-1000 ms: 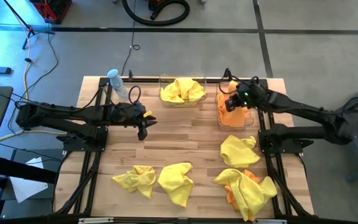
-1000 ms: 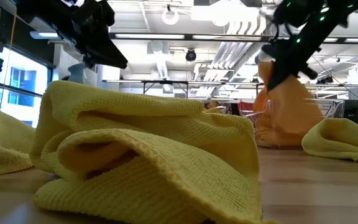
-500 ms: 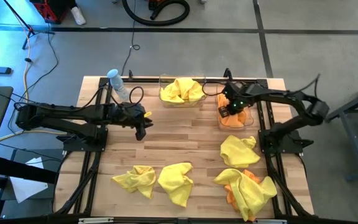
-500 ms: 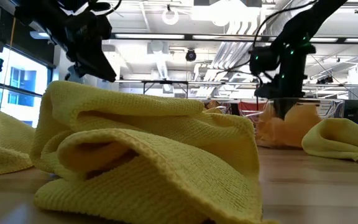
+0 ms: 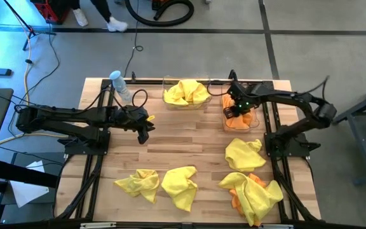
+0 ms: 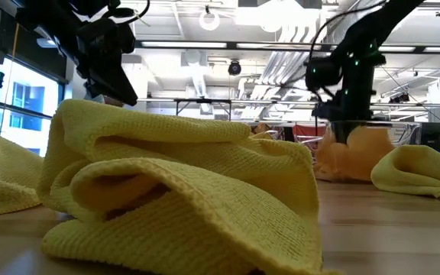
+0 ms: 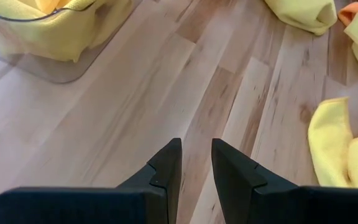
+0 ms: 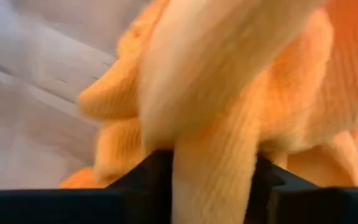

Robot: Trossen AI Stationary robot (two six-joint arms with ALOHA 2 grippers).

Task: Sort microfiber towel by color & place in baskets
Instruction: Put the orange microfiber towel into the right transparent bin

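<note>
My right gripper (image 5: 234,109) points down into the right basket (image 5: 224,128) at the table's far right. Its fingers stand apart around a fold of the orange towel (image 8: 213,93), which lies heaped in that basket (image 6: 365,153). My left gripper (image 7: 196,155) hovers over bare wood left of centre (image 5: 145,135), a little open, with nothing between its fingers. The other basket (image 5: 166,81), at far centre, holds a yellow towel (image 5: 186,92). Four yellow towels (image 5: 138,183) (image 5: 180,186) (image 5: 243,154) lie on the table. One of them lies over an orange one (image 5: 253,194) near right. My right gripper has an upright fold of the orange towel (image 8: 213,186) between its parted fingers (image 8: 157,171); the fold fills the gap and touches both inner sides. The fingers come from above, pointing down into the basket. The rest of the towel lies bunched in the basket below them.
A clear bottle with a pale blue cap (image 5: 121,86) stands at the far left of the table, behind my left arm. Bare wood lies between the two arms at the table's middle. In the low view a yellow towel (image 6: 182,198) fills the foreground.
My right gripper has gone down into the right basket and tipped to point steeply downward. The orange towel, which hung below it above the basket, now lies heaped inside. My left gripper has tipped a little further down in place.
</note>
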